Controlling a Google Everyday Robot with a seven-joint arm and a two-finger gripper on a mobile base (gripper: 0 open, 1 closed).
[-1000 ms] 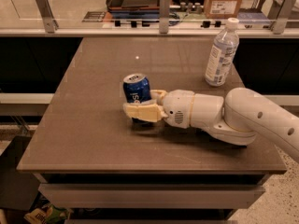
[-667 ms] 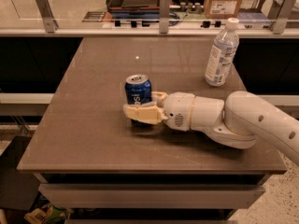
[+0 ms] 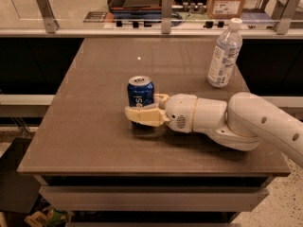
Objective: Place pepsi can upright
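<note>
The pepsi can (image 3: 140, 91), blue with a silver top, stands upright near the middle of the brown table (image 3: 94, 103). My gripper (image 3: 140, 107) reaches in from the right, low over the table, and is opening around the can's lower part. One cream finger (image 3: 143, 116) lies across the front of the can; the other finger (image 3: 161, 98) shows at its right rear side. The can's base shows just below the front finger.
A clear plastic water bottle (image 3: 224, 54) stands upright at the back right of the table. A glass railing with metal posts (image 3: 166, 9) runs behind the table. My white arm (image 3: 246, 122) lies over the table's right front part.
The can has come down slightly and moved a little to the right with the gripper. The bottle has not moved.
</note>
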